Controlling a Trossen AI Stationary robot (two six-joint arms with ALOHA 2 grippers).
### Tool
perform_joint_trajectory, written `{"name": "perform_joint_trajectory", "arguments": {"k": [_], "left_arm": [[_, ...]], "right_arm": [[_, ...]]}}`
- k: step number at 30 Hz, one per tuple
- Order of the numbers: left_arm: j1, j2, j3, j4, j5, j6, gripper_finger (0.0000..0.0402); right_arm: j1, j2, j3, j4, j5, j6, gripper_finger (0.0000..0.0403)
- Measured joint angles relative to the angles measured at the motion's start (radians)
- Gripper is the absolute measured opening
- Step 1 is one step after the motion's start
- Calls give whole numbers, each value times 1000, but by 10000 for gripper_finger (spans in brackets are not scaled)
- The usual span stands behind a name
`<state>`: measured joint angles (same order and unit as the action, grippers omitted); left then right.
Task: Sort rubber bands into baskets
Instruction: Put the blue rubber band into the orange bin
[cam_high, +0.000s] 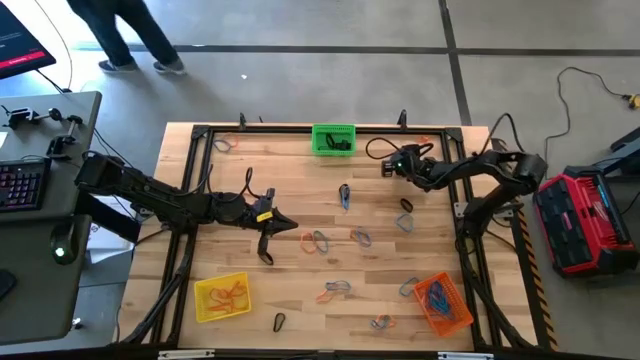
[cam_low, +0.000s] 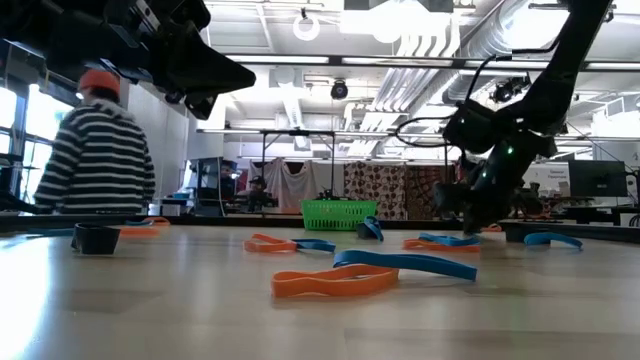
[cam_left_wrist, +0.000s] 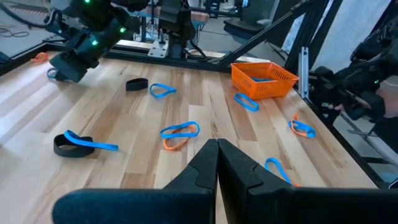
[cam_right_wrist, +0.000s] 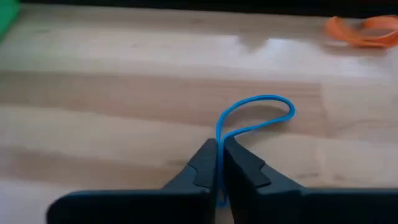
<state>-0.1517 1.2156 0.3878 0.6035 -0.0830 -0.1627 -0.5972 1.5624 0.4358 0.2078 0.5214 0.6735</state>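
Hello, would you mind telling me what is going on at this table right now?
A two-armed robot is sorting rubber bands into baskets. The right gripper, near the green basket, has its fingers shut on a blue rubber band at the tabletop. The left gripper hangs shut and empty over the middle of the table. The yellow basket and orange basket already hold bands; many others lie loose.

The high view is looking straight down, taking in the whole table (cam_high: 330, 270). The low view is sitting at tabletop level, facing the green basket (cam_low: 340, 214) and the room beyond. The left wrist view is looking across the table toward the orange basket (cam_left_wrist: 263, 78). The right wrist view is hanging close over the boards.
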Motion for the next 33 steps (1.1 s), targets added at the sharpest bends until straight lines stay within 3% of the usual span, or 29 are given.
{"name": "perform_joint_trajectory", "arguments": {"k": [9, 21, 26, 33], "left_arm": [[0, 0, 0, 1, -4, 10, 0], [0, 0, 0, 1, -7, 17, 0], [0, 0, 0, 1, -7, 26, 0], [0, 0, 0, 1, -7, 26, 0]], "right_arm": [[106, -244, 0, -253, -117, -28, 4], [576, -667, 8, -534, -154, 149, 1], [829, -697, 113, -678, -86, 249, 1], [1102, -578, 341, -1021, -26, 434, 0]]}}
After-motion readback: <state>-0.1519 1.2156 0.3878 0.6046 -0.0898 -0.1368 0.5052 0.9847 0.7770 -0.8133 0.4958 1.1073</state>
